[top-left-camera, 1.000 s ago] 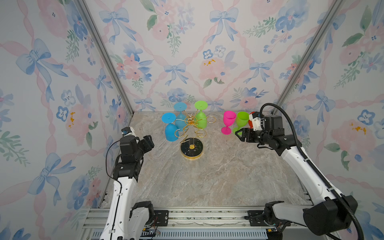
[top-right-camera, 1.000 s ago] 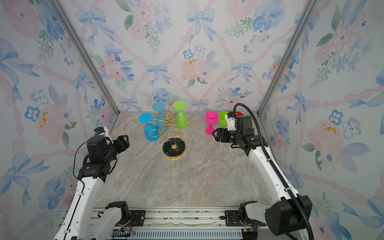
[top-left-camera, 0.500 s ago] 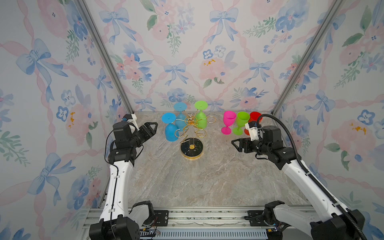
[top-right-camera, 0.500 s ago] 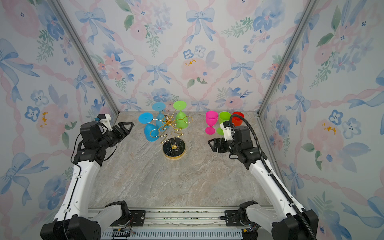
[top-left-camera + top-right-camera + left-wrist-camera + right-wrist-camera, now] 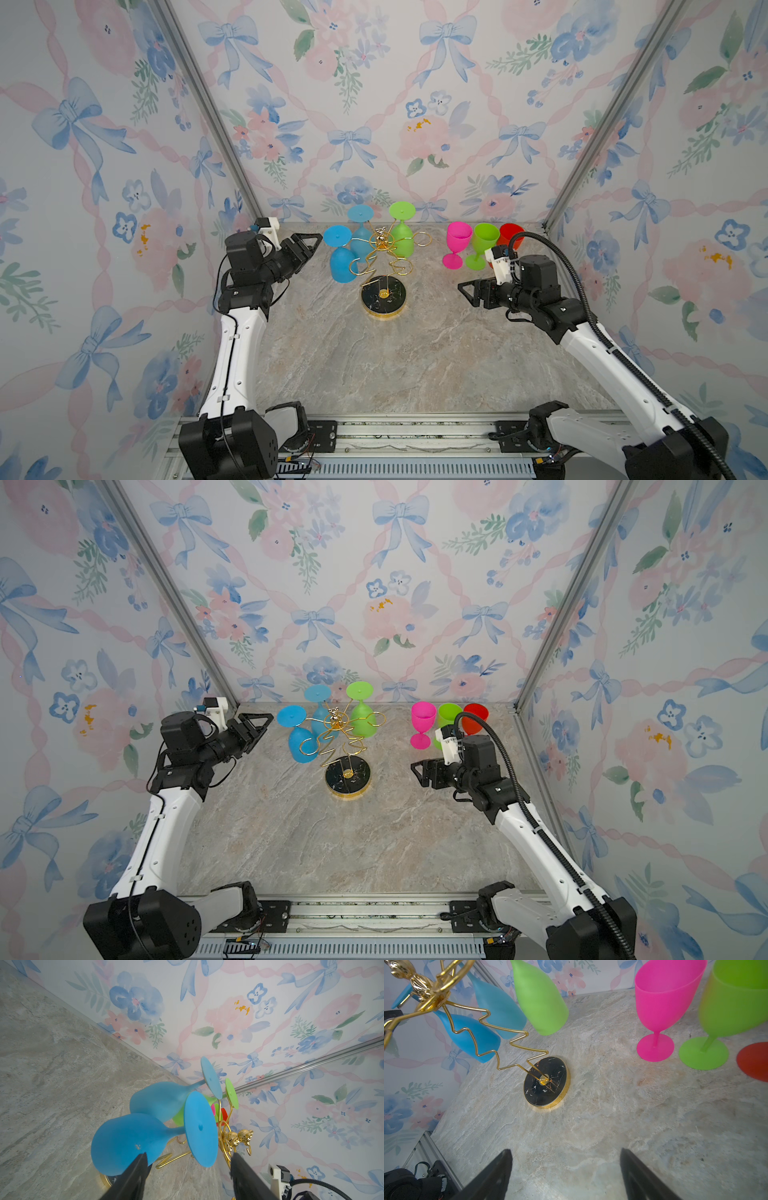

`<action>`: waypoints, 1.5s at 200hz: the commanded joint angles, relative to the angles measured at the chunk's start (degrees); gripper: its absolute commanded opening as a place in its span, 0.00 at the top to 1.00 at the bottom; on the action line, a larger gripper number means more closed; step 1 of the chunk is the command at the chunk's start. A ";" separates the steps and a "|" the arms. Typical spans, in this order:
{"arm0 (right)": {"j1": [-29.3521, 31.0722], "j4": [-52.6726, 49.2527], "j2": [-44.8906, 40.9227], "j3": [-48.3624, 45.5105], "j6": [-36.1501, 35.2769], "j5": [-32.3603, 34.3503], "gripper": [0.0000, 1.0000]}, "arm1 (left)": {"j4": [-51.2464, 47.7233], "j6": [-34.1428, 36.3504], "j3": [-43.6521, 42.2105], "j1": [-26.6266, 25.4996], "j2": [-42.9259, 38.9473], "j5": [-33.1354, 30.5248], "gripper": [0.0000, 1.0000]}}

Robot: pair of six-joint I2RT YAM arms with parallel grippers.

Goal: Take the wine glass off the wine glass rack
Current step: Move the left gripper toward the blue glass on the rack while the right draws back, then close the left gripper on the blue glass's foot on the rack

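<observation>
The gold wire wine glass rack stands on its round black base at the back middle of the table. Three wine glasses hang upside down from it: a blue one nearest the left side, a second blue one behind it, and a green one. My left gripper is open, level with the rack's top and just left of the near blue glass's foot; nothing is between its jaws. My right gripper is open and empty, to the right of the rack's base.
A pink glass, a green glass and a red glass stand upright at the back right, just behind my right wrist. Flowered walls close in the left, back and right sides. A metal rail runs along the front edge.
My left arm has risen and reached toward the rack's near blue glass, its jaws slightly narrower. My right gripper has pulled back from the standing glasses and come lower and nearer the front.
</observation>
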 commanded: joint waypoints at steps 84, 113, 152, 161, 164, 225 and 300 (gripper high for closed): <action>0.91 1.72 -2.29 -1.69 1.21 1.57 0.17 | 2.63 -1.13 3.92 -2.52 5.21 3.87 0.45; 0.99 1.50 -2.92 -2.03 1.10 2.18 0.17 | 2.58 -1.34 4.62 -3.25 6.27 3.51 0.51; 0.97 1.41 -3.49 -2.42 1.09 2.62 0.17 | 2.64 -1.77 4.91 -3.72 7.40 3.25 0.54; 0.98 1.42 -3.57 -2.46 1.08 2.67 0.17 | 2.59 -1.86 5.00 -3.86 7.56 3.16 0.55; 0.98 1.42 -3.57 -2.56 1.10 2.73 0.17 | 2.62 -1.94 5.04 -3.90 7.67 3.16 0.56; 0.98 1.50 -3.78 -3.07 1.07 3.00 0.17 | 2.56 -2.75 5.75 -4.08 8.00 3.16 0.74; 0.99 1.22 -3.93 -3.28 1.10 3.53 0.17 | 2.62 -2.94 6.23 -4.08 7.68 3.24 0.85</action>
